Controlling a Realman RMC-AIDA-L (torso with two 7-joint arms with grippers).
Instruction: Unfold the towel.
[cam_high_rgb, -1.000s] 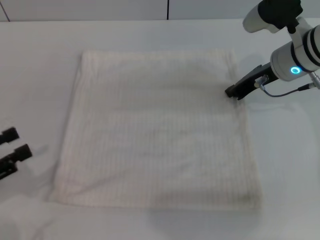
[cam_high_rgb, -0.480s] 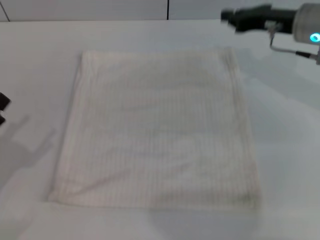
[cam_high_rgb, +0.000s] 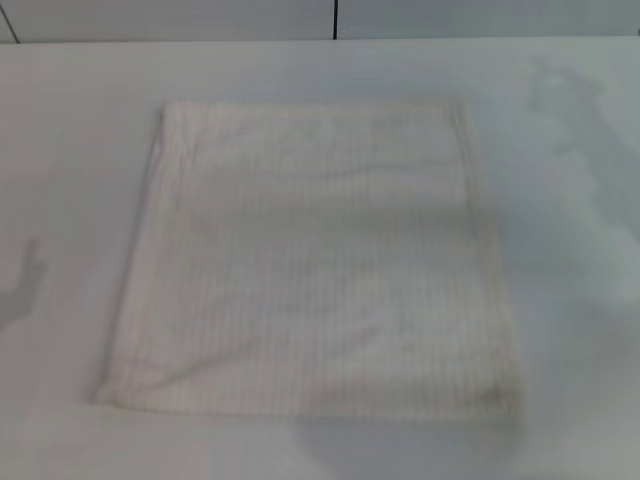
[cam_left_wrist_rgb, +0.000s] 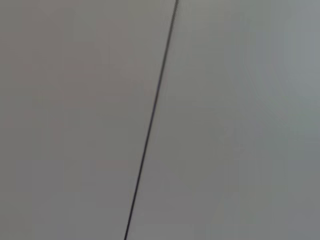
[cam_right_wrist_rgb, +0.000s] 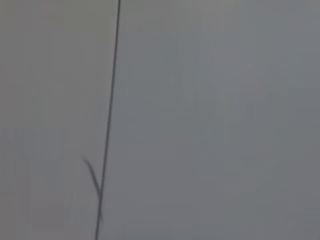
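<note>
On the left of the head view, only a faint grey shadow falls on the white desk (cam_high_rgb: 60, 200); the left hand itself is out of sight, so whether it is open or closed cannot be told. The left wrist view shows nothing but a plain pale surface crossed by a thin dark seam, with no fingers and no cloth in it.

In the middle of the desk lies the towel (cam_high_rgb: 315, 260), a cream cloth with faint ribbed stripes and a hemmed border. It lies spread as one roughly square sheet, flat on the desk, with all four edges showing. The near left corner looks slightly rumpled, and a soft crease runs across the lower half; otherwise no folded-over layer is evident. Nothing touches or holds it.

On the right, another faint shadow marks the desk near the far edge, but the right hand is not in view either, and its state cannot be told. The right wrist view likewise shows only a plain grey surface with a dark seam.

Judging from how the cloth lies, the unfolding looks done or very nearly so. At most, smoothing the near left corner might remain, and with both arms clear of the desk the task appears to be at its end.
</note>
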